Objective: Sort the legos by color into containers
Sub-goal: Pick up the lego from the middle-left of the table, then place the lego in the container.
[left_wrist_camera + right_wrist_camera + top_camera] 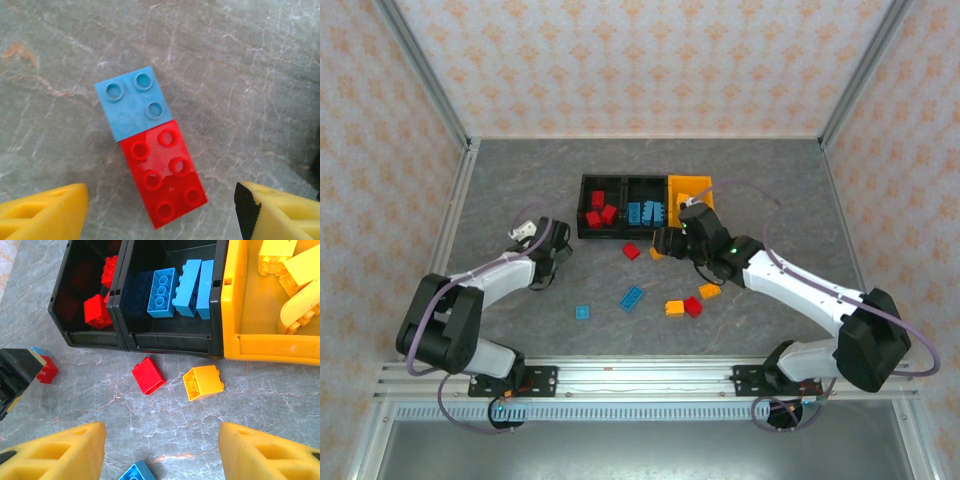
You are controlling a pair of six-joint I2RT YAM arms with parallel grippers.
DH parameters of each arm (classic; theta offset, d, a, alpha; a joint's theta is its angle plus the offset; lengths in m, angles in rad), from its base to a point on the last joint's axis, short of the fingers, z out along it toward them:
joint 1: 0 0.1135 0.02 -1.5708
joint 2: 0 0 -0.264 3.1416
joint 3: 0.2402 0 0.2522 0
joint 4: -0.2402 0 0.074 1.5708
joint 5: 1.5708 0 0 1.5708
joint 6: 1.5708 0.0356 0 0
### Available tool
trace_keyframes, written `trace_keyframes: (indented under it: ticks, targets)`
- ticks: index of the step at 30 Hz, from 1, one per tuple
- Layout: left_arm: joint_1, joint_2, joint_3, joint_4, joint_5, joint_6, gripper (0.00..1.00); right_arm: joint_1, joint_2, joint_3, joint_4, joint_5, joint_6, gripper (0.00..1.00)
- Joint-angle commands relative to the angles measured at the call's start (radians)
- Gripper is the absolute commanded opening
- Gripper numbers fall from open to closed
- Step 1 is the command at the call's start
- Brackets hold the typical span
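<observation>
The containers sit in a row: a black bin (597, 208) holding red legos (97, 311), a black bin (647, 205) holding blue legos (162, 286), and an orange-yellow bin (690, 187) holding orange-yellow legos (295, 270). My left gripper (161, 200) hangs open over a red brick (167, 172) that abuts a blue brick (132, 102) on the table; the red brick's near end lies between the fingers with gaps on both sides. My right gripper (162, 455) is open and holds nothing, just in front of the bins, near a red brick (148, 375) and an orange brick (202, 382).
Loose bricks lie on the grey table nearer the arms: blue ones (632, 298) (583, 312), an orange one (674, 308) beside a red one (693, 306), and another orange one (710, 291). The left gripper (15, 375) stands left of the bins.
</observation>
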Motion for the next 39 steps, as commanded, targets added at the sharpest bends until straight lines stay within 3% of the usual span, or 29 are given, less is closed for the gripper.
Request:
trace_keyframes:
  ticks: [1, 6, 11, 15, 20, 32, 39]
  targets:
    - [0.012, 0.040, 0.039, 0.058, -0.047, -0.005, 0.77, 0.004, -0.036, -0.019, 0.004, 0.036, 0.013, 0.61]
    - [0.020, 0.123, 0.081, 0.033, -0.036, 0.000, 0.70, 0.005, -0.039, -0.027, 0.005, 0.040, 0.021, 0.61]
    - [0.020, 0.160, 0.103, -0.028, -0.047, 0.007, 0.58, 0.004, -0.048, -0.037, 0.011, 0.048, 0.029, 0.61]
    - [0.020, 0.162, 0.096, -0.037, -0.038, 0.010, 0.40, 0.003, -0.046, -0.040, 0.018, 0.057, 0.035, 0.61]
    - [0.020, 0.123, 0.086, -0.050, -0.024, 0.025, 0.31, 0.003, -0.047, -0.034, 0.016, 0.062, 0.032, 0.61]
    - [0.019, -0.049, 0.164, -0.144, 0.037, 0.117, 0.30, 0.003, -0.068, -0.039, 0.025, 0.042, 0.023, 0.61]
    - [0.002, 0.015, 0.325, -0.155, 0.122, 0.149, 0.29, 0.003, -0.080, -0.045, 0.032, 0.036, 0.028, 0.60]
